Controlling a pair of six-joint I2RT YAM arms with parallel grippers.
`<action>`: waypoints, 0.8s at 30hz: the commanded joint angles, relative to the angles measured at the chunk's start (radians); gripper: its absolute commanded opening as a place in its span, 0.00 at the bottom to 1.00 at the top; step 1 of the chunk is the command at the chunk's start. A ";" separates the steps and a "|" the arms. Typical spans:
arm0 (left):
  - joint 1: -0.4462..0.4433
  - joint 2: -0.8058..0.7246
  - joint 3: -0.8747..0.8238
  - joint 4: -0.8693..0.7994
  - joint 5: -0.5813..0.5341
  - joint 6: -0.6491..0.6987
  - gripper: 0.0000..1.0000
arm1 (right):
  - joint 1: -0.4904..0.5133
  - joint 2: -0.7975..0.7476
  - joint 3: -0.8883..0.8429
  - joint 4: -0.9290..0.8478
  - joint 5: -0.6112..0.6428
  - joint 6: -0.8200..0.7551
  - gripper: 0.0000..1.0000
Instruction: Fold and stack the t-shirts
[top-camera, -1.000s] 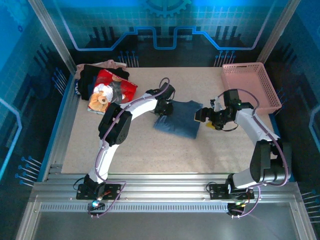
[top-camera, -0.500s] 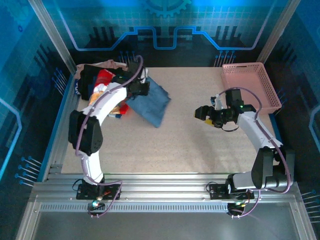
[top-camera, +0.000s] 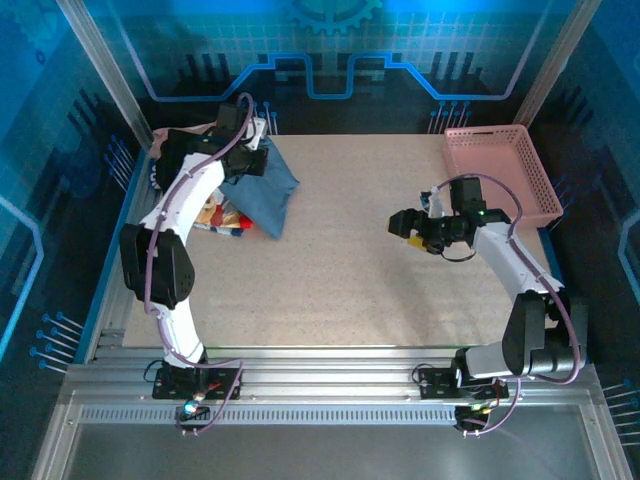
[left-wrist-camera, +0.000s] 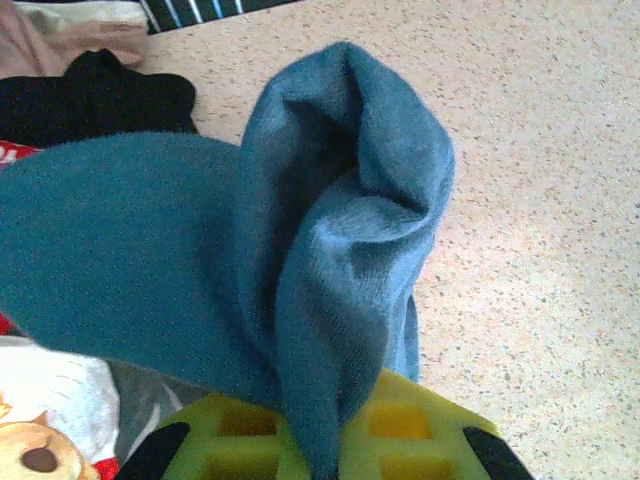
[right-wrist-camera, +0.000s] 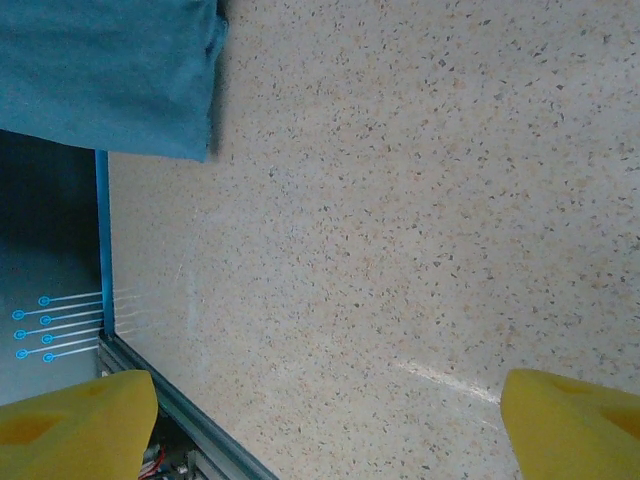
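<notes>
The slate-blue t-shirt (top-camera: 266, 190) was gripped in the clenched left claw (top-camera: 250, 152) at the far-left corner of the bench (top-camera: 360, 290). It hung bunched across the red teddy-print shirt (top-camera: 212, 212), near the black shirt (top-camera: 176, 158). The right claw (top-camera: 405, 224) was seen released and empty above bare bench. The stacking step was judged to be in hand. Next, the blue shirt would need to be lowered flat and square before being let go.
</notes>
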 joint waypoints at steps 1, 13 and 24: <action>0.042 -0.010 0.040 -0.017 0.048 0.023 0.00 | 0.015 0.017 0.007 0.011 -0.016 0.009 0.90; 0.206 0.025 0.003 0.024 0.140 0.026 0.00 | 0.234 0.218 0.128 0.115 -0.040 0.102 0.91; 0.448 0.296 0.163 0.074 0.386 -0.096 0.00 | 0.527 0.877 0.830 0.153 0.111 0.412 0.90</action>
